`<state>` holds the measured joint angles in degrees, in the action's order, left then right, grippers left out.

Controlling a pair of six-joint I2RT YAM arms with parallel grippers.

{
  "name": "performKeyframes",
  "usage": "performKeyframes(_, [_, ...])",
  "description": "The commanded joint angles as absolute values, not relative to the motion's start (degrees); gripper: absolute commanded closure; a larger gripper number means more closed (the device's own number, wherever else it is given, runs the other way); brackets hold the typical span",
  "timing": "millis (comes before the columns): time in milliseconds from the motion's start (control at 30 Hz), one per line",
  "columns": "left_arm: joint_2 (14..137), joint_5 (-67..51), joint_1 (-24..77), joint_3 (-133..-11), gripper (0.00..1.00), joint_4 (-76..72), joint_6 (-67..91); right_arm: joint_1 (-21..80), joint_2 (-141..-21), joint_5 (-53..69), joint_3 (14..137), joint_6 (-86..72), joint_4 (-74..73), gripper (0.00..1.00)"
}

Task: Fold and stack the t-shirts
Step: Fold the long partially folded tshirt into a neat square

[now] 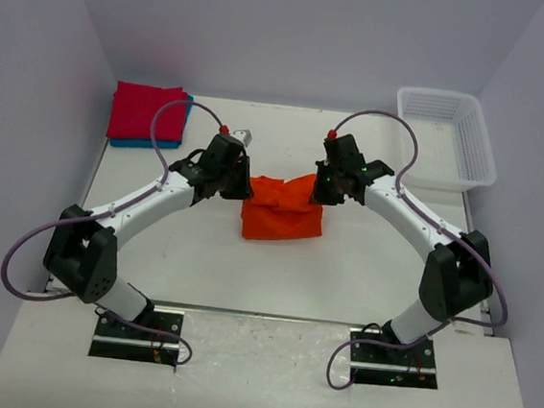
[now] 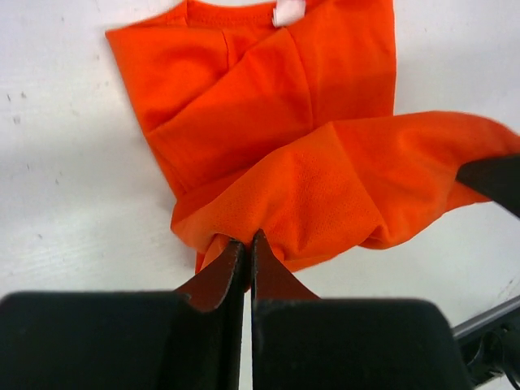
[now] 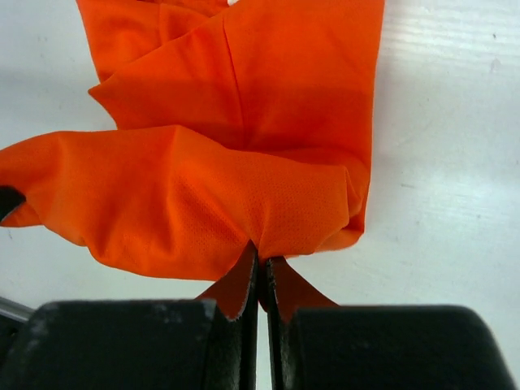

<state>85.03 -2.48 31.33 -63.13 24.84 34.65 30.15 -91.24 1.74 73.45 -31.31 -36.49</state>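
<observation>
While our left gripper (image 2: 248,241) and right gripper (image 3: 262,258) each clamp shut on a lifted corner of the orange t-shirt (image 1: 282,215) at the middle of the table (image 1: 198,274), we should carry both corners level so the fold lands square.

The orange tee (image 1: 282,215) is draped half folded at centre, its upper corners lifted. The red tee (image 1: 146,110) is stacked, folded, on the blue tee (image 1: 143,143), upper left.
</observation>
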Motion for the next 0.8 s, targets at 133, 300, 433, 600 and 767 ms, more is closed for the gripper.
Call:
performKeyframes(133, [98.16,-5.44,26.37,-74.70,1.00,21.62,30.15,26.90,-102.55,7.29,84.88,-26.90,-36.82,1.00])
performKeyframes(300, [108.16,-6.43,22.59,-81.73,0.92,19.78,27.96,22.60,-116.94,10.89,98.92,-23.83,-39.28,0.96])
performKeyframes(433, [116.53,-4.74,20.22,-90.32,0.84,16.62,23.49,20.13,-126.98,8.97,114.13,-20.66,-43.23,0.54])
performKeyframes(600, [113.39,-4.75,20.04,-93.95,0.66,6.59,17.85,19.95,-126.14,8.87,119.38,-19.34,-43.36,0.24])
performKeyframes(767, [110.57,-0.26,20.04,-99.23,0.57,15.64,15.64,19.95,-115.41,8.79,110.76,-18.54,-42.80,0.19])
